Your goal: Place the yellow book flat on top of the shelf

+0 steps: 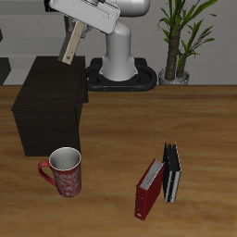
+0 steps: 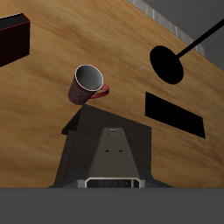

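Note:
The yellow book [image 1: 71, 46], thin with a tan cover, hangs tilted and on end from my gripper [image 1: 79, 31], which is shut on its upper end. It is held in the air just above the back edge of the shelf [image 1: 51, 102], a dark boxy cabinet with a flat top. I cannot tell whether the book's lower edge touches the shelf top. In the wrist view the book [image 2: 112, 153] runs straight out from the gripper, with the dark shelf [image 2: 74, 144] beneath it.
A red patterned mug [image 1: 65, 172] stands in front of the shelf and shows in the wrist view [image 2: 87, 83]. A red book [image 1: 148, 188] and a black book [image 1: 172, 171] stand near the table's front edge. The robot base [image 1: 120, 57] and a potted plant [image 1: 176, 37] are behind.

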